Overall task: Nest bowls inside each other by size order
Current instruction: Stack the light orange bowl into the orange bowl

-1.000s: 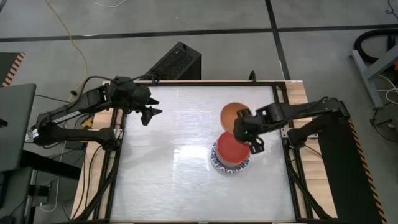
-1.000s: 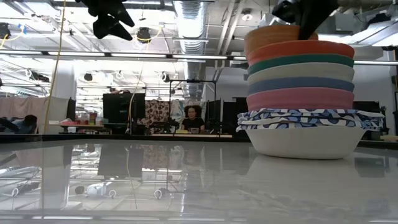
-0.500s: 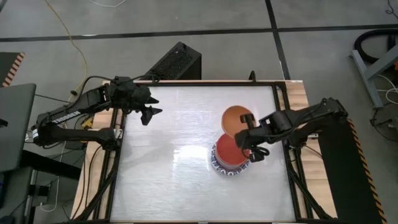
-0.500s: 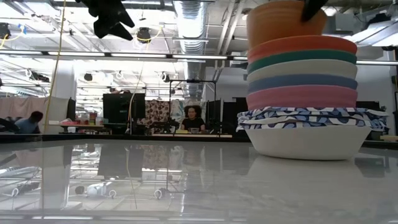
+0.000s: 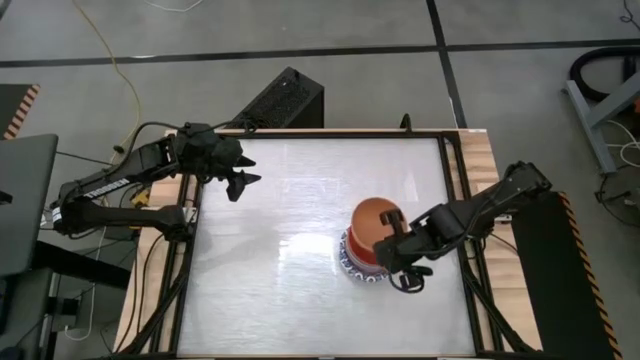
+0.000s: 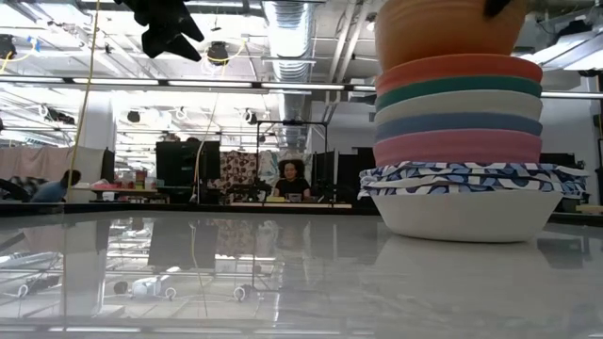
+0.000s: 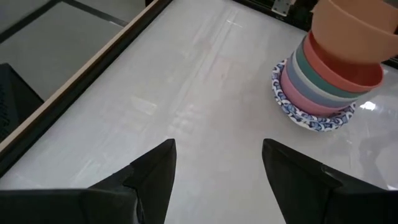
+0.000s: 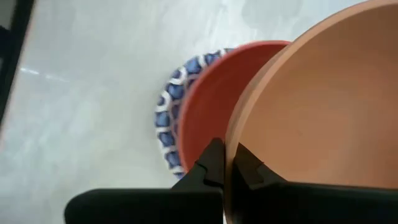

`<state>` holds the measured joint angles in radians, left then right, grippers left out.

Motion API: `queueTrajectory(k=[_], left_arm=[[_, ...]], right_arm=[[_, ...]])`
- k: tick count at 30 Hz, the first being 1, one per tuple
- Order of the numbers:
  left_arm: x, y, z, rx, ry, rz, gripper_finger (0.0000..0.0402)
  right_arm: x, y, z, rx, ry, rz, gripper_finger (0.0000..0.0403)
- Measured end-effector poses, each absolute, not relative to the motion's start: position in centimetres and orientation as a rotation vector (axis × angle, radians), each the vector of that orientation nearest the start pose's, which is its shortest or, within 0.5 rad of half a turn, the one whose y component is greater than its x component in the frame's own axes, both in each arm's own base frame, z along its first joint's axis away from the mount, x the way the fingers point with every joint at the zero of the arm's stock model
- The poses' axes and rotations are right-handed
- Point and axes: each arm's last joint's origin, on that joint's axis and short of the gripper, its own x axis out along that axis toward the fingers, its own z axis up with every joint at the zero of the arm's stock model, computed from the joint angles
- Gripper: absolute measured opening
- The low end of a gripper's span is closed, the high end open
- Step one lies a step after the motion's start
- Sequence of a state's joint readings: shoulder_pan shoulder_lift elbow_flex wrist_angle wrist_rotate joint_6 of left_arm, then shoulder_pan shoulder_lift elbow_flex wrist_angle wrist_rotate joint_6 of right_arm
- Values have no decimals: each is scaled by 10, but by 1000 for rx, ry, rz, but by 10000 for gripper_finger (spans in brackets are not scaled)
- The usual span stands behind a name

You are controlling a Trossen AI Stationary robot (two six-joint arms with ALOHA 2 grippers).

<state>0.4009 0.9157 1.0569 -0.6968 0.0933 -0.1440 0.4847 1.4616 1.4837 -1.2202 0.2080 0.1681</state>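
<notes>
While the right claw (image 5: 392, 243) pinches the orange bowl (image 5: 373, 220) above the stack (image 6: 459, 141), it has yet to be lowered into place and released; the left claw (image 5: 240, 184) waits spread.

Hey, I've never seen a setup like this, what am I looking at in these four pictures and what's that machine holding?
It is a robot with two dark arms at a white table. One picture looks straight down, one looks level across the tabletop, and two come from cameras on the arms' wrists. On the table stands a stack of round bowls: blue-and-white patterned ones at the bottom, then pink, blue, cream, teal and red. The right gripper has its fingers shut on the rim of a round orange bowl, held over the stack's red bowl. The left gripper waits open above the table's far left corner, holding nothing.
</notes>
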Motion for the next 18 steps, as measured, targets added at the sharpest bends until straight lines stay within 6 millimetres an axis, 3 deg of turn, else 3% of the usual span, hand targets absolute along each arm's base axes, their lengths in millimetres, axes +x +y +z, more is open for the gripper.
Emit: queueTrajectory(k=[9,18], left_arm=[[163,66,356,-277,520,333,228],[163,66,356,-270,521,331,228]], right_arm=[[241,127,343,-177,1120,118,12],[251,147,321,-213,1200,163,12]])
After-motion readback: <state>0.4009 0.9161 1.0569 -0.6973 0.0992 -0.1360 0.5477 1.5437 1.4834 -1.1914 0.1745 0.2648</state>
